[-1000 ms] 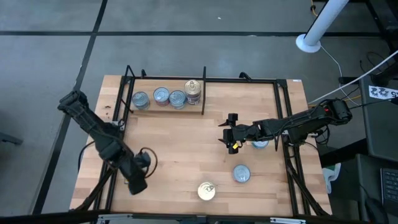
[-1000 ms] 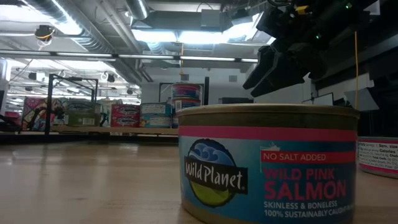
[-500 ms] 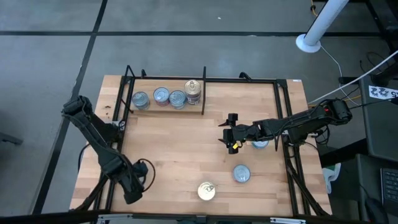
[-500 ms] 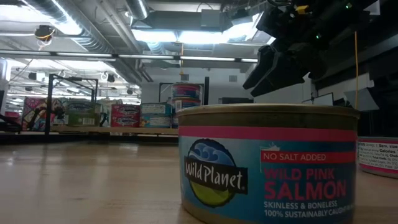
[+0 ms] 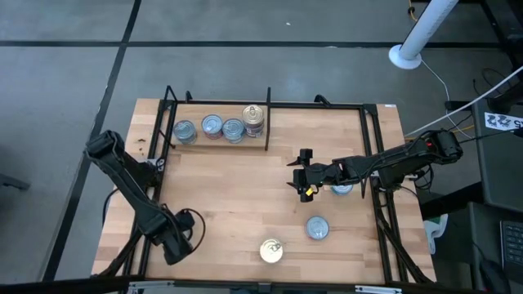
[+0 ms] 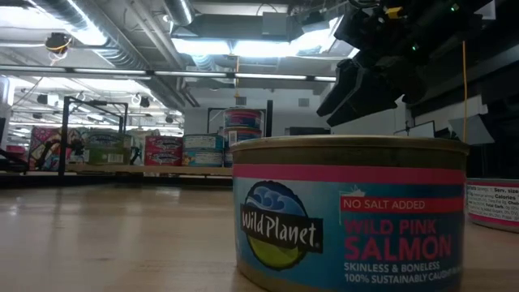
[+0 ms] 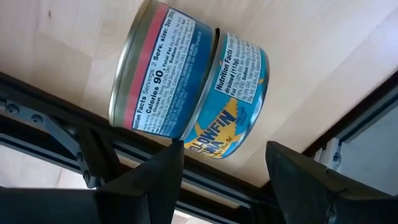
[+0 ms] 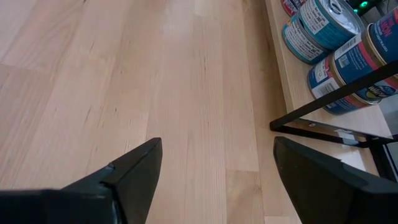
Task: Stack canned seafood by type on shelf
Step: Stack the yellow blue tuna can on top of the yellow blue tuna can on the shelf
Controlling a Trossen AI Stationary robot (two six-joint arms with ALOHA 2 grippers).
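My left gripper [image 5: 174,245] is open near the board's near left corner, by the black frame rail [image 5: 149,220]. In the left wrist view its fingertips [image 7: 225,150] stand just short of two labelled tins set end to end: a pink-and-blue one [image 7: 161,68] and a blue one [image 7: 239,93]. The arm hides them in the high view. My right gripper [image 5: 304,175] is open and empty above mid-board, with a silver-blue tin [image 5: 341,188] beside its wrist. Three tins [image 5: 212,126] and a gold-topped stack [image 5: 254,120] stand on the shelf [image 5: 245,188] at the far left, by the divider bar [image 5: 268,122].
A gold-topped salmon tin [image 5: 270,251] stands at the near edge and fills the low view [image 6: 349,211]. A silver-blue tin [image 5: 317,228] stands to its right. In the right wrist view the far row of tins [image 8: 323,31] shows past bare wood [image 8: 155,74].
My left arm has swung a little toward the table's near edge, carrying its gripper nearer the near left corner. My right arm and the tins have kept still.
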